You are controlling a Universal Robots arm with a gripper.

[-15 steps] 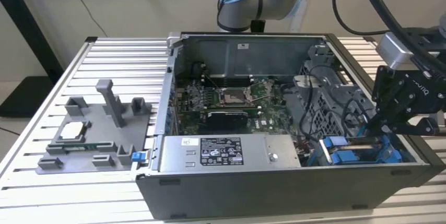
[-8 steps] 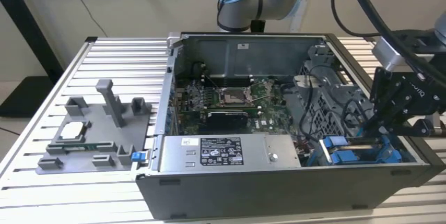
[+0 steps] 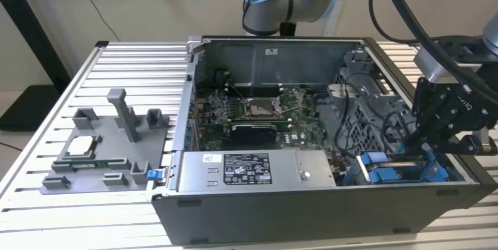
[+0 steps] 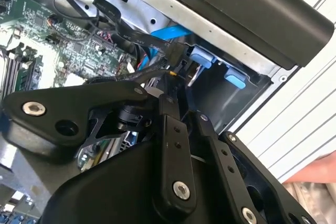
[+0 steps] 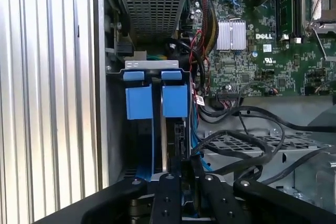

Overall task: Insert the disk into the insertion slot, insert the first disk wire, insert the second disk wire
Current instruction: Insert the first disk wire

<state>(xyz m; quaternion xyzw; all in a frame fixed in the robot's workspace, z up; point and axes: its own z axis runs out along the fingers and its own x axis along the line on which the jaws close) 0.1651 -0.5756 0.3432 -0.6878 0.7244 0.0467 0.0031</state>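
The disk [image 5: 175, 103] is judged seated in the slot at the case's [image 3: 311, 215] corner; both wires [image 5: 247, 142] seem left to plug. Whether the gripper [image 5: 182, 170] is clenched cannot be told.

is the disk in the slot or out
In: the disk stands on edge inside the slot. Fully seated: cannot tell.

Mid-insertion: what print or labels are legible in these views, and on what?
Power supply label: print too small to read.
White sticker on the case's back wall: too small.
Motherboard silkscreen: blurred, not reliably readable.
Tag on a cable: too small.
Nothing quotable.
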